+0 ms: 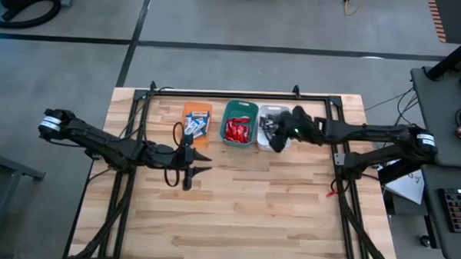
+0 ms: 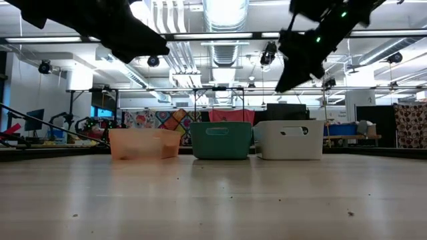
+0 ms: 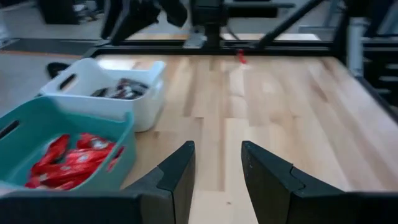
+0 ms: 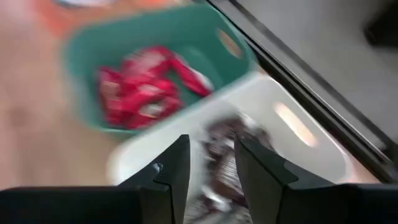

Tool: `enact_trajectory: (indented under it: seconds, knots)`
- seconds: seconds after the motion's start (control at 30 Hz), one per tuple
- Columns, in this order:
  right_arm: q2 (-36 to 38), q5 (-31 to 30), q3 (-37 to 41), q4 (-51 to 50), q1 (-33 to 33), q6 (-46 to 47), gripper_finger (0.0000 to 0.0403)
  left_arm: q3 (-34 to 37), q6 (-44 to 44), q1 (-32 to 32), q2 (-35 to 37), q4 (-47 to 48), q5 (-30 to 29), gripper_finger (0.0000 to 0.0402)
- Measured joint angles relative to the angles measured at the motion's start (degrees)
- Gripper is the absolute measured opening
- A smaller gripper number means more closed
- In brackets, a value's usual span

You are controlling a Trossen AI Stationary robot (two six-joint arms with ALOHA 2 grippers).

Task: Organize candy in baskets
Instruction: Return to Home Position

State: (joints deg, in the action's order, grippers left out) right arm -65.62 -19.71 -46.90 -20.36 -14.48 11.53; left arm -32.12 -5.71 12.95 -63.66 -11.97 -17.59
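Sorting looks done; returning home is the step. My right fingers (image 4: 171,168) hang spread and empty above the white basket (image 2: 288,140), where dark candy (image 3: 121,90) lies. My left fingers (image 3: 177,177), spread too, wait well apart from it. Next: lift clear, retract.

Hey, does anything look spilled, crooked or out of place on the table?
Nothing stands out. The orange bin, teal bin and white bin stand upright in a row, each holding one kind of candy; no bar lies loose. The right gripper hangs open over the white bin, the left gripper open over bare table.
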Motion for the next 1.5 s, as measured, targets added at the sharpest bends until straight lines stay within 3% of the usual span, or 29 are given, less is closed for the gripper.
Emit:
enact_trajectory:
  seconds: [0.2, 0.4, 0.7, 0.87, 1.1, 1.3, 1.5]
  knots:
    - [7.58, 0.7, 6.56, 11.04, 10.32, -5.47, 0.0098, 0.89, 4.85, 2.38, 0.94, 1.04, 5.09, 0.0114]
    - [15.05, 0.4, 11.63, 15.26, 15.93, -8.5, 0.0076, 0.98, 8.48, 2.91, 6.79, 7.11, 4.92, 0.0114]
    - [22.18, 0.78, 13.62, 15.36, 16.35, -12.66, 0.0054, 2.69, 15.42, 1.23, 18.85, 8.71, 4.66, 0.0113]
    - [25.18, 5.2, 16.04, 16.42, 16.33, -13.68, 0.0052, 7.4, 15.94, -1.0, 25.92, 8.54, 4.68, 0.0112]
    - [30.08, 6.66, 18.81, 16.85, 16.35, -13.69, 0.0052, 14.16, 15.1, -6.24, 35.56, 5.61, 4.91, 0.0076]
    - [34.71, 6.88, 21.34, 16.86, 16.35, -13.62, 0.0052, 17.57, 15.07, -11.02, 41.17, 4.75, 15.62, 0.0031]
    - [38.15, 8.19, 25.51, 17.06, 16.35, -12.94, 0.0052, 19.21, 14.86, -14.54, 45.25, 6.78, 16.07, 0.0003]
